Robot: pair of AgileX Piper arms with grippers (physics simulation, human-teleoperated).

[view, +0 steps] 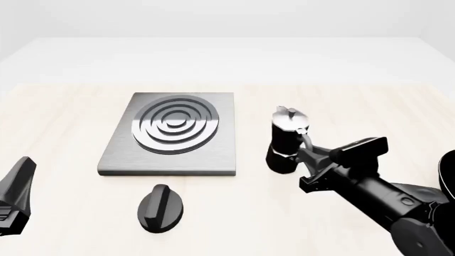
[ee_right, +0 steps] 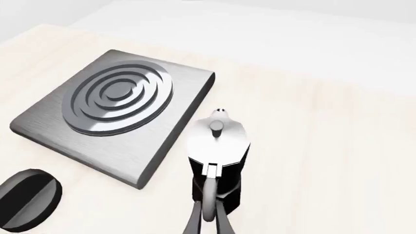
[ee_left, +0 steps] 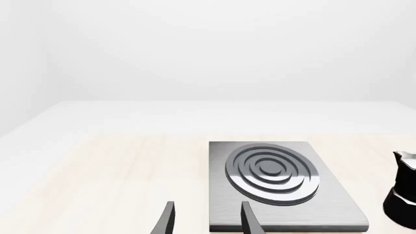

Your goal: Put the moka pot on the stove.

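The moka pot stands upright on the light wooden table just right of the stove, apart from it. It is black and faceted with a shiny silver lid and a black knob. My right gripper reaches in from the right, shut on the pot's curved handle; the right wrist view shows its fingers pinching that handle below the moka pot. My left gripper is open with nothing in it, at the stove's near left corner, low at the front view's left edge.
A black oval knob lies on the table just in front of the stove's near edge, also seen beside the stove in the right wrist view. The table's far edge runs behind the stove.
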